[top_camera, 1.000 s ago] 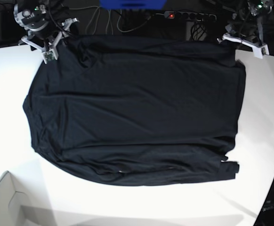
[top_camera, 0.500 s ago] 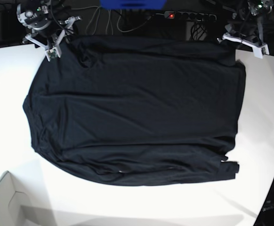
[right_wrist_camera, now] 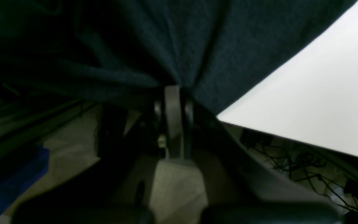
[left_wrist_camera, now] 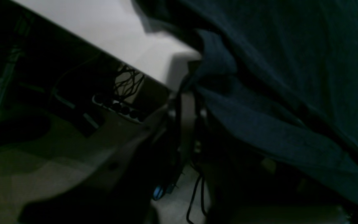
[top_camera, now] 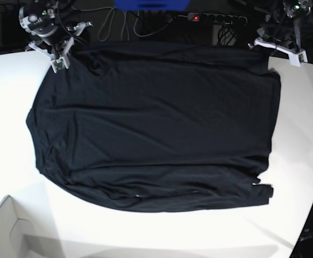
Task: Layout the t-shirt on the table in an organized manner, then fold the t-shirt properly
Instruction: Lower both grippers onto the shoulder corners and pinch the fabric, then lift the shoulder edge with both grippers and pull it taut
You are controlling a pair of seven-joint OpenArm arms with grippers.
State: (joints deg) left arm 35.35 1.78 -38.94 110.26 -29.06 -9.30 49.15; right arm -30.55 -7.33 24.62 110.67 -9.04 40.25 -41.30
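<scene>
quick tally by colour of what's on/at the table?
Black: 1, shirt
White: 2, table, box corner
Total: 3

One t-shirt [top_camera: 156, 129] lies in view — a single black garment, with no second piece of clothing beside it. One table [top_camera: 16, 102] carries it, white and broad.

Two arms show at the far edge, so two grippers: one right gripper [top_camera: 65, 49] and one left gripper [top_camera: 264, 45].

One white box corner [top_camera: 8, 231] sits at the near left edge. One blue object [top_camera: 152, 4] rests beyond the far edge, and one power strip [top_camera: 213, 18] with one red light — the cables around it are too tangled to count.
</scene>
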